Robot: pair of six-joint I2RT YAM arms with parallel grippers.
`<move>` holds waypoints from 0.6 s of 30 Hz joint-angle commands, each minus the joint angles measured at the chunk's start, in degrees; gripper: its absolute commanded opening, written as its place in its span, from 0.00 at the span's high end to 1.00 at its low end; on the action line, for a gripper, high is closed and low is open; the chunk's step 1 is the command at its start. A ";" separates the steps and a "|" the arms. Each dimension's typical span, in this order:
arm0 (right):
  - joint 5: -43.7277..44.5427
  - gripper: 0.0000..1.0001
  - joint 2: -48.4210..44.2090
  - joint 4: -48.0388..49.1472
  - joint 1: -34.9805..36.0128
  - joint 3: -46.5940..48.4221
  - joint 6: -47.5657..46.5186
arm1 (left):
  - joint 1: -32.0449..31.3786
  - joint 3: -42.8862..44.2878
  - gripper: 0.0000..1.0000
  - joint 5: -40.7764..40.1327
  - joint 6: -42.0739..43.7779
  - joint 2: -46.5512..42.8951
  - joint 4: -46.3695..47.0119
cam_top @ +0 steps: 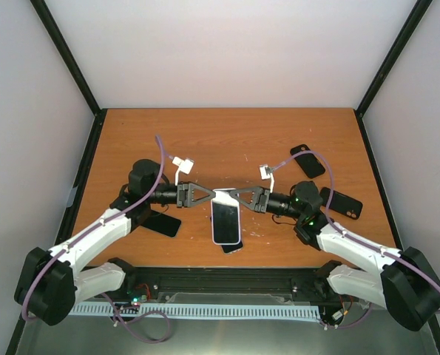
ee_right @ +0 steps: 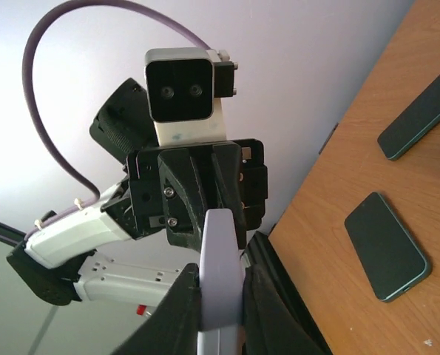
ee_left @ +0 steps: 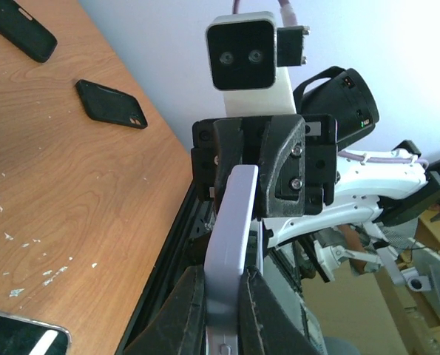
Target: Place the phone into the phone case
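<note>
A lavender phone case [cam_top: 225,218] hangs high above the table's near middle, its long side running toward me. A dark screen fills its face, so the phone appears to sit inside it. My left gripper [cam_top: 211,195] is shut on the case's far left edge. My right gripper [cam_top: 239,195] is shut on its far right edge, facing the left one. In the left wrist view the lavender edge [ee_left: 231,244] is pinched between the fingers of that gripper [ee_left: 223,296]. The right wrist view shows the same edge [ee_right: 220,251] clamped in the right gripper [ee_right: 221,296].
A dark phone [cam_top: 232,247] peeks out from under the held case. Another dark phone [cam_top: 160,222] lies beneath the left arm. Two black cases [cam_top: 307,160] [cam_top: 341,203] lie at the right. The table's front rail [cam_top: 227,277] runs close below.
</note>
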 commanded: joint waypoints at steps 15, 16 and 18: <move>7.30 0.97 -4.71 -19.89 0.44 3.79 -11.56 | 0.27 4.97 0.81 -10.10 1.09 1.00 -10.65; 8.31 0.97 -4.67 -20.64 0.44 3.87 -11.99 | 0.25 5.47 0.70 -11.91 1.25 1.00 -12.26; 10.52 0.97 -3.72 -24.45 0.16 5.52 -14.25 | 0.27 5.72 0.48 -15.68 1.42 0.57 -15.02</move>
